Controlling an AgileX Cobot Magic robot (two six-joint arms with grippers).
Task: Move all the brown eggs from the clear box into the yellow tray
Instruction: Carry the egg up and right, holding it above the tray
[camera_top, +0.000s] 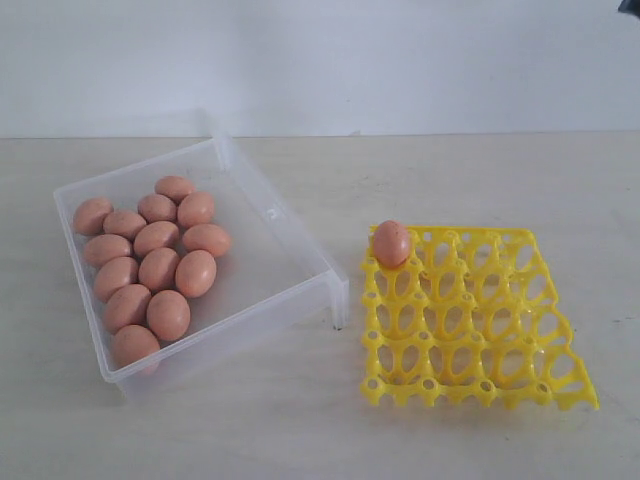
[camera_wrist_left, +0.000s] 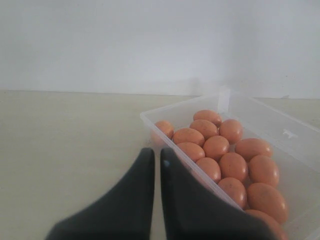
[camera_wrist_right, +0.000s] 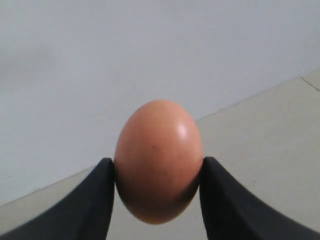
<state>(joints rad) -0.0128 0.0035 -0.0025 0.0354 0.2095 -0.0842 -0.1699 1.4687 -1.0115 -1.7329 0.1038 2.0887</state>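
Observation:
Several brown eggs (camera_top: 160, 268) lie clustered in the left half of the clear box (camera_top: 268, 262). One brown egg (camera_top: 391, 243) sits in the far left corner cell of the yellow tray (camera_top: 470, 350). Neither gripper shows in the exterior view. In the left wrist view my left gripper (camera_wrist_left: 154, 152) is shut and holds nothing, held well above the table and back from the near wall of the clear box (camera_wrist_left: 280, 130), with the eggs (camera_wrist_left: 216, 147) beyond that wall. In the right wrist view my right gripper (camera_wrist_right: 157, 167) is shut on a brown egg (camera_wrist_right: 159, 145), held up with only the table and wall behind it.
The box stands left and the tray right on a pale table (camera_top: 330, 420), with a narrow gap between them. A white wall (camera_top: 320, 60) rises behind. A small dark shape (camera_top: 631, 6) shows at the top right corner of the exterior view.

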